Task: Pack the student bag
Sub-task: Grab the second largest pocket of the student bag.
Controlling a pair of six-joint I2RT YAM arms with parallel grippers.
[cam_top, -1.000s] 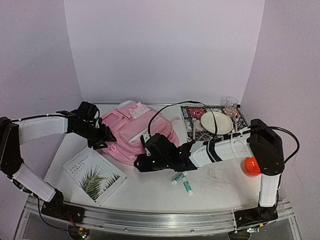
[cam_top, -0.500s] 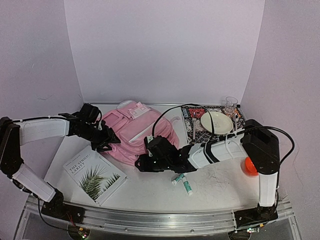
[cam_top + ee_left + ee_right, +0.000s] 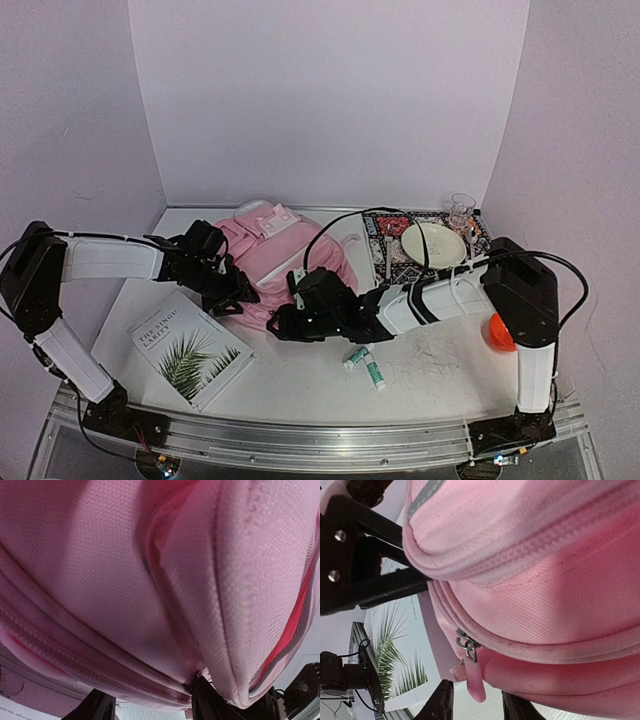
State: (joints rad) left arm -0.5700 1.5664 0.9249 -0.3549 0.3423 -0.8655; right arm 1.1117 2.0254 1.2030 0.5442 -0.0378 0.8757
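Observation:
The student bag (image 3: 268, 262), a soft pink backpack, lies flat in the middle of the table. My left gripper (image 3: 238, 298) is at its near left edge. In the left wrist view the bag (image 3: 150, 570) fills the frame; the left gripper (image 3: 152, 707) is open, with one fingertip (image 3: 210, 700) pressed into a crease by a zip seam and the other clear of the fabric. My right gripper (image 3: 278, 328) is at the bag's front edge. In its own view the right gripper (image 3: 477, 707) is open, with a pink zip pull tab (image 3: 476, 680) hanging loose between the tips.
A white book with a palm leaf cover (image 3: 188, 350) lies near the left front. A small green and white tube (image 3: 370, 368) lies in front of the bag. At the back right, a patterned mat (image 3: 395, 262) holds a plate (image 3: 433, 245), with a glass (image 3: 461, 210) behind it.
My left arm has slid right along the bag's near edge toward the right gripper, bunching the bag's left side. The right gripper has hardly moved.

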